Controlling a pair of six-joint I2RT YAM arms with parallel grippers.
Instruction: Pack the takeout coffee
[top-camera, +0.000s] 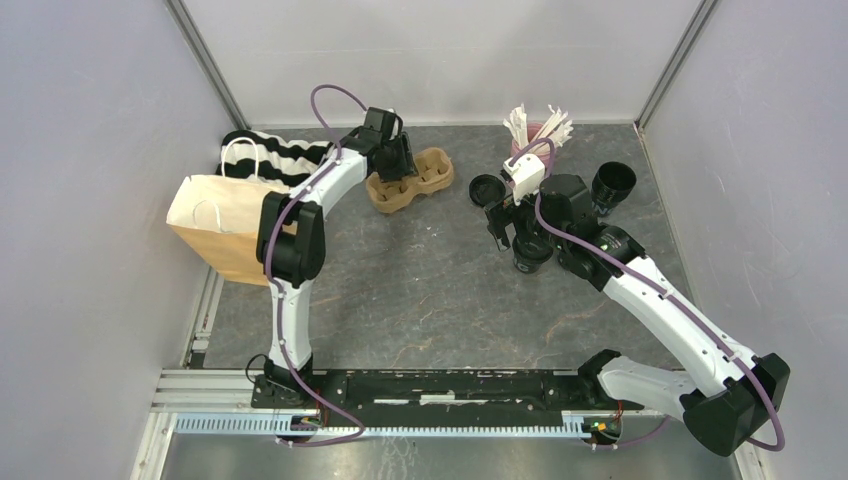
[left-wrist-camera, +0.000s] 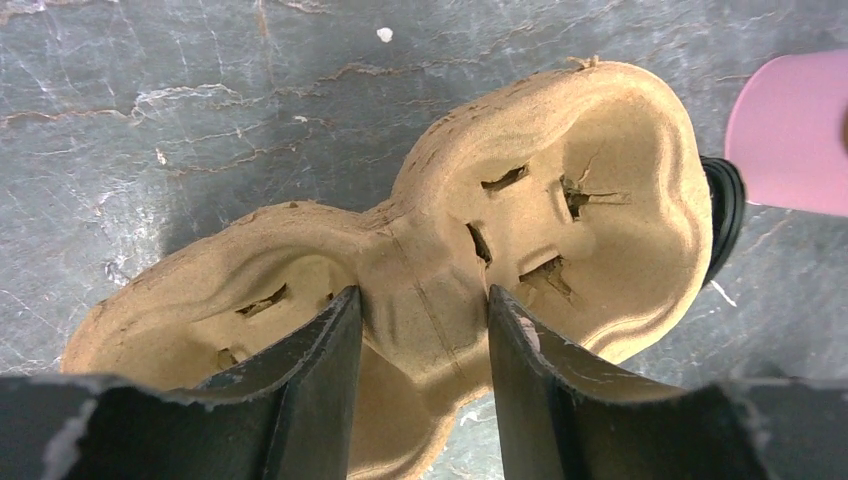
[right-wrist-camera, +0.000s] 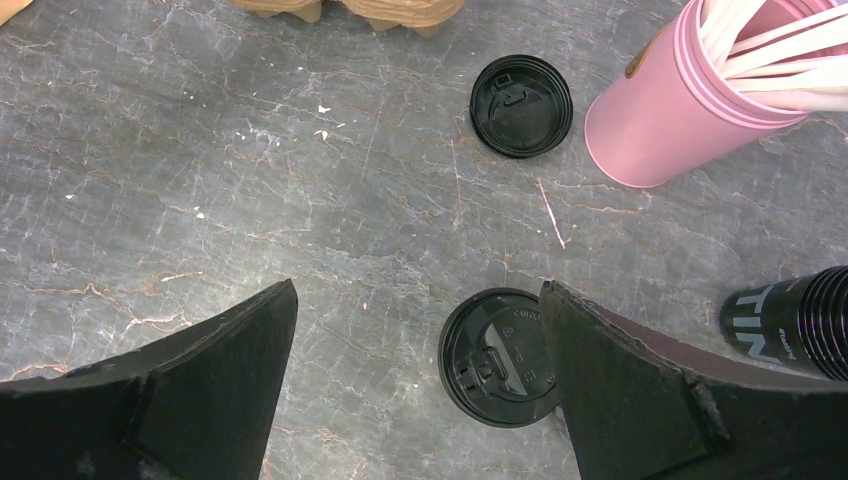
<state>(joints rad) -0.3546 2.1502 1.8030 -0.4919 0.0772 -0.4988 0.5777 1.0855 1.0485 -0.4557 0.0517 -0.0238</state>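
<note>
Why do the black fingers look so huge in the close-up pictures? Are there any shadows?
Left wrist view: the left fingers sit right by the lens, so they loom large; the carrier tray casts a soft shadow on the table beside it. Right wrist view: the right fingers loom too, table sharp. Top view: even light, faint shadows.

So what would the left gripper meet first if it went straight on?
The table top: the left gripper holds the brown carrier tray by its narrow middle, so the held tray would likely meet the table first, though depth is unclear.
</note>
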